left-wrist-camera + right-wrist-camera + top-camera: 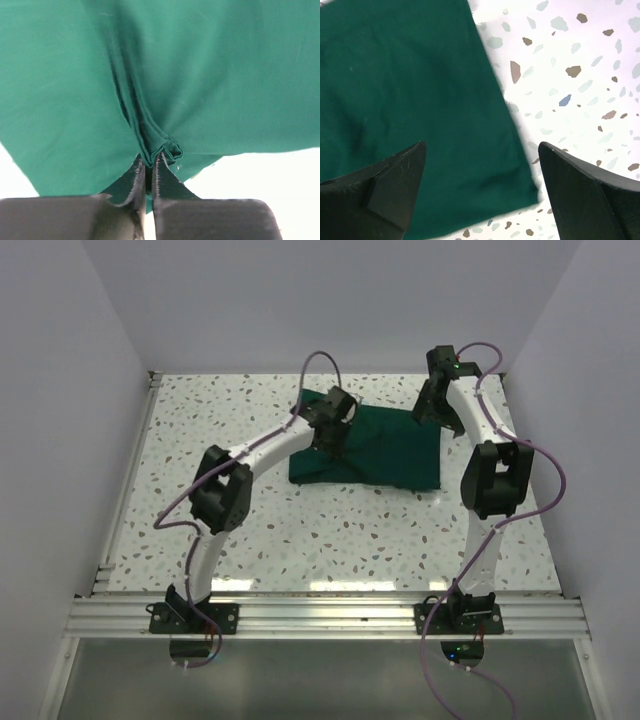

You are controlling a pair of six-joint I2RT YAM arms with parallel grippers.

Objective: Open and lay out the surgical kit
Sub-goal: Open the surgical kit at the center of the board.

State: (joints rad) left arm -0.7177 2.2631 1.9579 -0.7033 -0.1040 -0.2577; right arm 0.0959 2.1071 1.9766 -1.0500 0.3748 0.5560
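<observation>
Limp cloth wrap lifts best by its fold, pinched in left gripper jaws; right gripper jaws gape wide.

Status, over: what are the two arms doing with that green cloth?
Left gripper shut on cloth wrap fold. Right gripper open over its corner. No obstruction seen.

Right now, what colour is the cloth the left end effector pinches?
The cloth wrap is plain dark green; left wrist view shows it best.

white arms with bulky black joints, looping purple cables, ridged black fingers, a small green light.
</observation>
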